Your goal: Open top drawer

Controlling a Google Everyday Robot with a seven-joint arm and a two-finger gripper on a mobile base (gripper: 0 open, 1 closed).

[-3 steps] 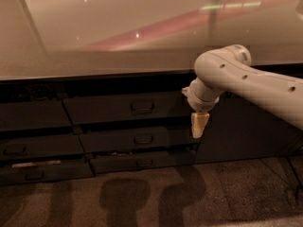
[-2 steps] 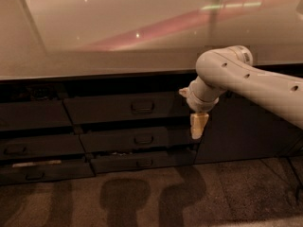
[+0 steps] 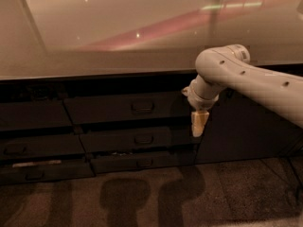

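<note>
The top drawer [image 3: 118, 109] is a wide dark front just under the counter, with a small loop handle [image 3: 142, 107] at its centre. Its front sits flush with the panels beside it. My gripper [image 3: 199, 125] hangs point-down from the white arm [image 3: 246, 77], in front of the drawer's right end. It is well to the right of the handle and slightly lower, touching nothing that I can see.
A pale glossy countertop [image 3: 142, 37] overhangs the drawers. Two shorter drawers [image 3: 142, 140] lie below the top one, the lowest [image 3: 142, 162] standing slightly out. Another drawer stack [image 3: 33, 145] is at left, a dark cabinet panel [image 3: 246, 131] at right, speckled floor [image 3: 151, 197] in front.
</note>
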